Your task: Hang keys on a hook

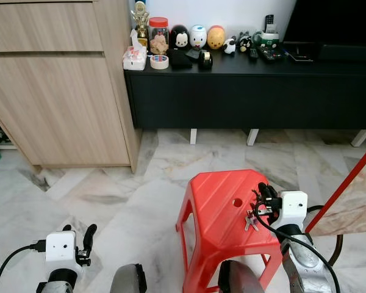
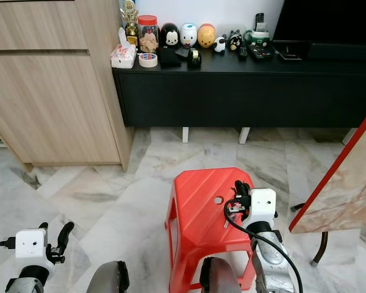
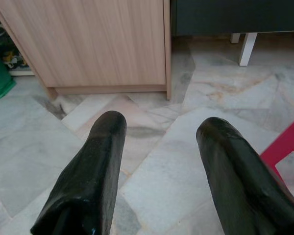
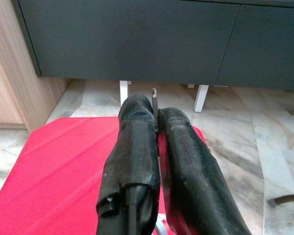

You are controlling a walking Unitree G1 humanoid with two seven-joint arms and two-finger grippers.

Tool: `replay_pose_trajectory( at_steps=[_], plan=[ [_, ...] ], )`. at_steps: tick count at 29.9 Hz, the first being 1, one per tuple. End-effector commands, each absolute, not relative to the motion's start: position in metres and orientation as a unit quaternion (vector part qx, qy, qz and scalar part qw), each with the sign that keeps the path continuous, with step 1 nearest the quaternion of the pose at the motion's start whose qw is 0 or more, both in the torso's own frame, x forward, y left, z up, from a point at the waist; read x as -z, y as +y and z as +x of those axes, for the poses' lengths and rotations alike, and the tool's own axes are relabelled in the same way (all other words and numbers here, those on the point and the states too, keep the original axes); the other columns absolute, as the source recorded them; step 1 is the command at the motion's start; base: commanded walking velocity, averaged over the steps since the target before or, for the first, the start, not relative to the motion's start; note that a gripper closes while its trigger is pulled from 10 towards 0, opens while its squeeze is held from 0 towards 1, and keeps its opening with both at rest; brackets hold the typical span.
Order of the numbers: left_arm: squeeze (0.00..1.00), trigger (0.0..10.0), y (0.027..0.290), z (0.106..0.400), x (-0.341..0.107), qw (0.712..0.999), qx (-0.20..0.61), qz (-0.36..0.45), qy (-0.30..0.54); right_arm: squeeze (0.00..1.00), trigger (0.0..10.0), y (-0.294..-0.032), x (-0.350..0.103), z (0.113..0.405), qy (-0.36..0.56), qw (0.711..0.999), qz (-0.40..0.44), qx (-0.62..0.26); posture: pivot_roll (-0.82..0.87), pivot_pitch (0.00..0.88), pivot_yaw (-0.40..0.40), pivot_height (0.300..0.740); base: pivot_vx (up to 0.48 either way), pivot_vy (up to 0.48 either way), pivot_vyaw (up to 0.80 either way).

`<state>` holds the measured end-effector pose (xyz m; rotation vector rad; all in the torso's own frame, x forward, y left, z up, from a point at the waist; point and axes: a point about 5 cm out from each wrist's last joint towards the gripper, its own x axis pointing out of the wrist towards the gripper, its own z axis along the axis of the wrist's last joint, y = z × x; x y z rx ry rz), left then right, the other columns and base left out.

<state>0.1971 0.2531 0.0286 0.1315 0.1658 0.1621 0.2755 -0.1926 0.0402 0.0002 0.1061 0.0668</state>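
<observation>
A small bunch of keys (image 1: 251, 221) dangles just above the seat of a red plastic stool (image 1: 216, 207). My right gripper (image 1: 262, 192) hovers over the stool's right side, shut on the keys. In the right wrist view its fingers (image 4: 137, 127) press together with a thin metal piece (image 4: 154, 95) sticking out between the tips. My left gripper (image 1: 79, 232) hangs low at the left above the marble floor. It is open, with only floor between its fingers (image 3: 95, 161).
A low black console (image 1: 244, 91) stands on white feet against the far wall, carrying figurines, a jar and a tape roll. A wooden cabinet (image 1: 61, 91) stands at the left. A red-edged marble slab (image 1: 354, 195) leans in at the right, close to the stool.
</observation>
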Motion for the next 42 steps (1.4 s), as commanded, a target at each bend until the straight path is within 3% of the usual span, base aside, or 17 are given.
replay_pose_trajectory(
  at_steps=[1,26,35,42],
  plan=[
    [0.0,10.0,0.252,0.198,-0.027,0.991,-0.081,0.071,0.083,0.0,10.0,-0.192,-0.052,0.282,0.033,0.999,0.001,-0.037,0.13,0.0,-0.073,0.58,0.0,0.0,0.0],
    [0.0,10.0,0.257,0.195,-0.014,0.989,-0.082,0.069,0.104,0.0,10.0,-0.19,-0.041,0.278,0.07,0.997,0.013,-0.036,0.13,0.0,-0.069,0.722,0.0,0.0,0.0],
    [0.0,10.0,0.257,0.188,0.017,0.979,-0.091,0.048,0.174,0.0,10.0,-0.208,0.011,0.255,0.201,0.98,0.007,0.015,0.13,0.0,-0.074,0.722,0.0,0.0,0.0],
    [0.0,10.0,0.258,0.168,0.045,0.961,-0.102,0.036,0.256,0.0,10.0,-0.209,0.026,0.247,0.239,0.969,0.033,0.049,0.12,0.0,-0.062,0.722,0.0,0.0,0.0]
  ],
)
